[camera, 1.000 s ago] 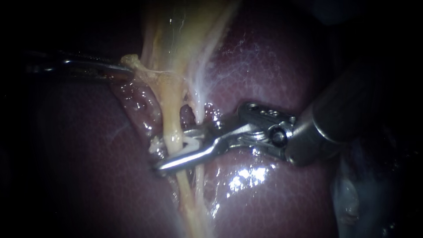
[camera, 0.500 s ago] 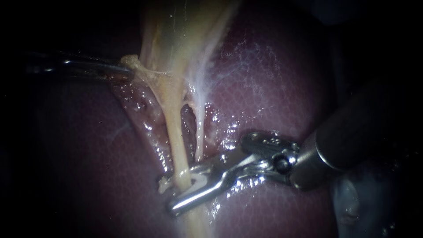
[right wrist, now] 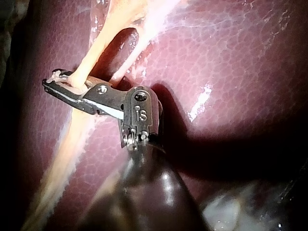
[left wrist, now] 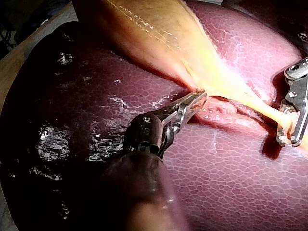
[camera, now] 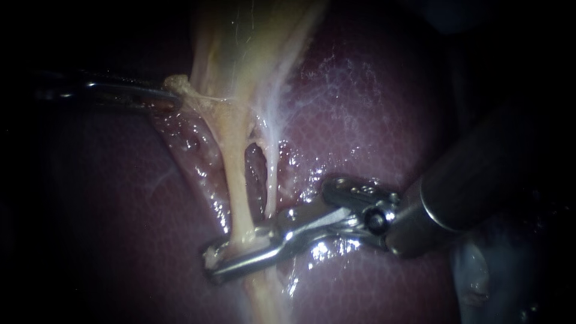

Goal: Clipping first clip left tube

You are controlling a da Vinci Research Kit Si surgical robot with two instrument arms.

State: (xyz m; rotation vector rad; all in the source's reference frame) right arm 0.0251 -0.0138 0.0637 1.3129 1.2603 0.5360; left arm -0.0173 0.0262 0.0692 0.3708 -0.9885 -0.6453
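Two tubes run down from the pale gallbladder over the liver: the thick yellow left tube and a thin whitish right tube. My right instrument comes in from the right, and its jaws are shut on the left tube low down, one jaw on each side. The right wrist view shows the same hold, with my right instrument closed across the left tube. I cannot make out a clip between the jaws. My left instrument is shut on a tag of gallbladder tissue and holds it to the left.
Wet liver surface glistens beside the right instrument's wrist. A dark window shows between the two tubes. In the left wrist view my left instrument grips the tissue edge, and my right instrument lies ahead of it.
My right instrument slid down along the left tube, then pushed further across it to the left, and its jaws closed on it. The left instrument has held still.
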